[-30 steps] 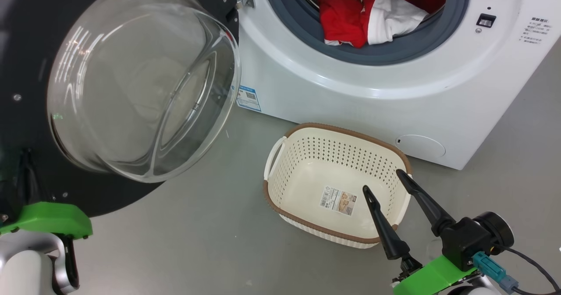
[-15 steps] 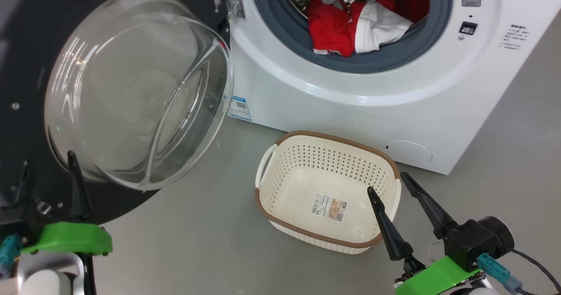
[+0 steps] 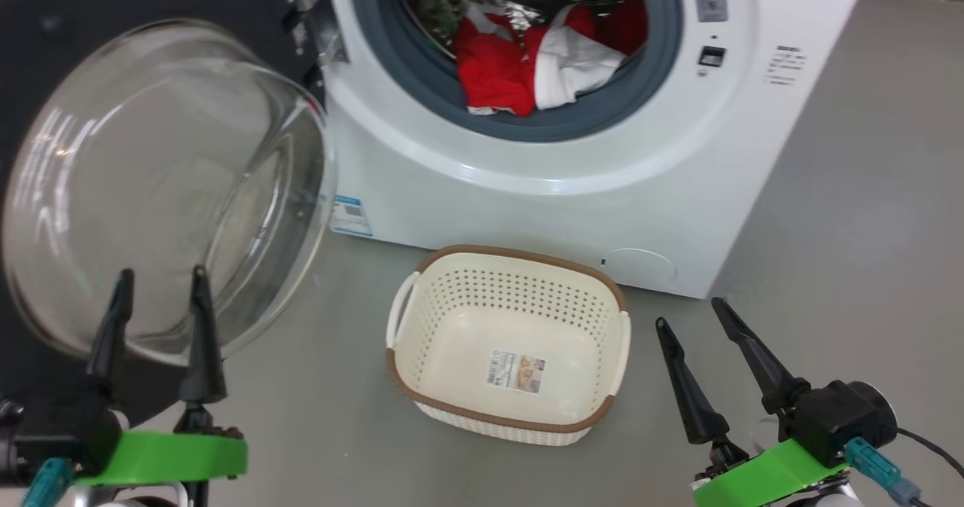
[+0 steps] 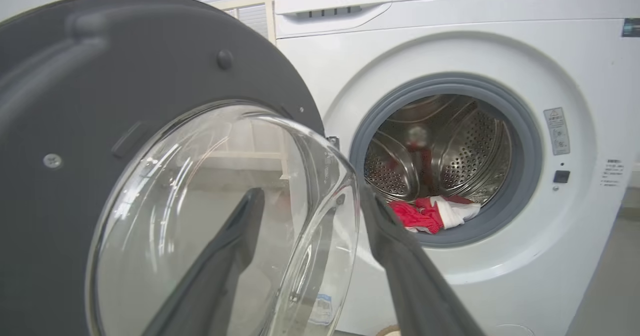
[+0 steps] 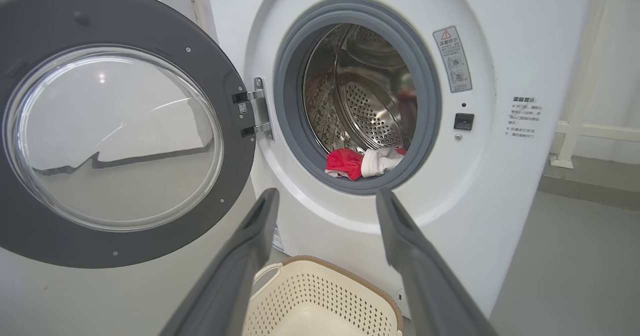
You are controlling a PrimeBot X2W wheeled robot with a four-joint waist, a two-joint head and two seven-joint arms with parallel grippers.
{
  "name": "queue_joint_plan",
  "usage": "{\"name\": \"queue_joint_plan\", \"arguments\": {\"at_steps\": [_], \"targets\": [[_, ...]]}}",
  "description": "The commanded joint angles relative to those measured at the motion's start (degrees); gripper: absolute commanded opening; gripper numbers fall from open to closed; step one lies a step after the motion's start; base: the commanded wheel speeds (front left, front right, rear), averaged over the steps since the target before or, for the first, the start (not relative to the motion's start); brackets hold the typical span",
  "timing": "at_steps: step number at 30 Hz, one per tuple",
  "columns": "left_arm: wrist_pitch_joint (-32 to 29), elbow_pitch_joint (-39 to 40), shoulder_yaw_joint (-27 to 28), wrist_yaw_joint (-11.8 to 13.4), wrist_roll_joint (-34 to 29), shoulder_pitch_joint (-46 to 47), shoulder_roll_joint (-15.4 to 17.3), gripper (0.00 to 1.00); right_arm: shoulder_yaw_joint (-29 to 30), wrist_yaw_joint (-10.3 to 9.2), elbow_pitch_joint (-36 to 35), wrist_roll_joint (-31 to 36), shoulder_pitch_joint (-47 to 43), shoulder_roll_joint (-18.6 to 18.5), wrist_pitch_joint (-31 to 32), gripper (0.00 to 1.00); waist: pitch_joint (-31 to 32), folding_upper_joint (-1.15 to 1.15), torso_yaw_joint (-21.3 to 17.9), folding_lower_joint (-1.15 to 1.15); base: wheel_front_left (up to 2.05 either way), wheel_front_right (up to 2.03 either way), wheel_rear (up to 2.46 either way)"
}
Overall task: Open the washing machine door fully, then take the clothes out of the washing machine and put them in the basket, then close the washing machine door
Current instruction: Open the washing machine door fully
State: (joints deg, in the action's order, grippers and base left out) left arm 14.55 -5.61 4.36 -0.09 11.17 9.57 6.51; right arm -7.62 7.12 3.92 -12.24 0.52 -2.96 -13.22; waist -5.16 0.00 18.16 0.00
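crumpled red-and-white clothes [image 3: 520,70] on the grey gasket [image 3: 527,126]; left tool [image 3: 160,272] and right tool [image 3: 687,313] spread.

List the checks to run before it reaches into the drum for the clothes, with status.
1. washing machine door swung wide, clear of the opening: ok.
2. left gripper open, empty: ok.
3. right gripper open, empty: ok.
4. clothes at the opening's lower edge, by the grey gasket: ok.
5. basket upright on the floor before the washing machine, no clothes in it: ok.
6. gap between left gripper and the door: cannot tell.
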Motion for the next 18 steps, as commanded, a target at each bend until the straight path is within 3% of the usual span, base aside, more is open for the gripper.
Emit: {"name": "queue_joint_plan", "arguments": {"at_steps": [1,10,18], "targets": [[0.45,2.53,1.58,-0.5,0.04,0.37,1.09,1.0,-0.83,0.36,-1.11,-0.56,2.21,0.08,-0.69,1.0,0.54,0.0,-2.12,0.0,0.0,0.0,0.0],[0.45,10.62,-3.05,-5.75,3.12,-3.43,0.03,1.0,1.18,0.36,-0.22,-0.95,2.54,0.08,-1.62,1.0,0.38,0.0,-7.84,0.0,0.0,0.0,0.0],[0.45,10.84,-3.7,-5.66,3.0,-5.88,-0.05,1.0,4.24,0.36,-2.6,0.99,2.93,0.08,-1.76,1.0,0.12,0.0,-13.0,0.0,0.0,0.0,0.0]]}}
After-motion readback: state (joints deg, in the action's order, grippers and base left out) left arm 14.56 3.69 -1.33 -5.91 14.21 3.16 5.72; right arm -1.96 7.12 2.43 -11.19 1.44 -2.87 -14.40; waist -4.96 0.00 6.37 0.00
